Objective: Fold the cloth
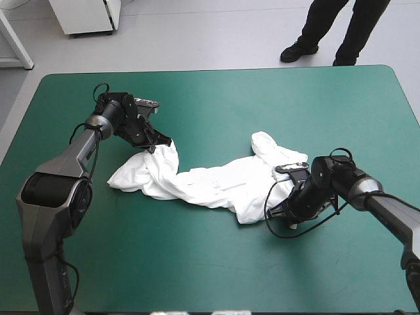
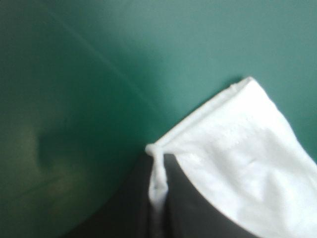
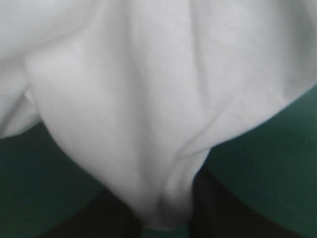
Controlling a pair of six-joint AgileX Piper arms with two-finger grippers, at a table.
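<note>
The white T-shirt (image 1: pixel 210 180) lies stretched and crumpled across the middle of the teal-green table, running from left to right. My left gripper (image 1: pixel 157 146) is shut on the T-shirt at its far left corner; in the left wrist view a hemmed corner of the T-shirt (image 2: pixel 237 144) is pinched between the black fingers (image 2: pixel 190 203). My right gripper (image 1: pixel 279 215) is closing on the T-shirt at its near right end. The right wrist view shows the T-shirt (image 3: pixel 148 109) bunching down between the fingertips (image 3: pixel 213 208).
The teal-green table (image 1: pixel 262 105) shows bare cover beyond the T-shirt and along the near side (image 1: pixel 197 262).
</note>
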